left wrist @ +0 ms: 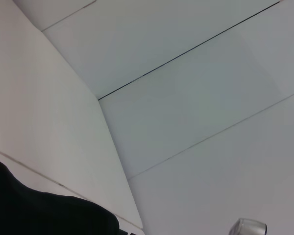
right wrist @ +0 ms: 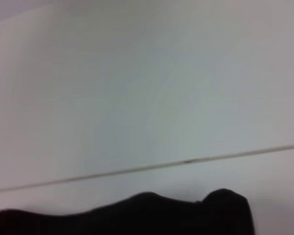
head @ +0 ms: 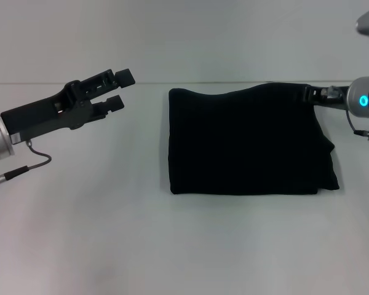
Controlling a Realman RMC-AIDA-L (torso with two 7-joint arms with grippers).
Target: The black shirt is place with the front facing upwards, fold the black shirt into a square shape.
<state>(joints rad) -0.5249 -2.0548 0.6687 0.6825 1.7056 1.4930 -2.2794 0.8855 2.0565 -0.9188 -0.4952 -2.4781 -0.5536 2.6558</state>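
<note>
1. While the black shirt [head: 249,141] lies folded into an oblong block on the white tabletop [head: 172,246], the head view puts the right end effector [head: 312,94] at its far right corner; whether its fingers pinch the cloth cannot be told. The left end effector [head: 119,90] hangs well apart off the shirt's left edge, fingers spread, holding nothing. The block's long axis runs left to right, so the right arm is nearer. Bare tabletop lies open on every side.
2. From the left wrist view, only a dark edge of the shirt [left wrist: 44,210] shows, away from that end effector.
3. From the right wrist view, the shirt's rumpled edge [right wrist: 137,215] sits close under that end effector, with tabletop beyond.
</note>
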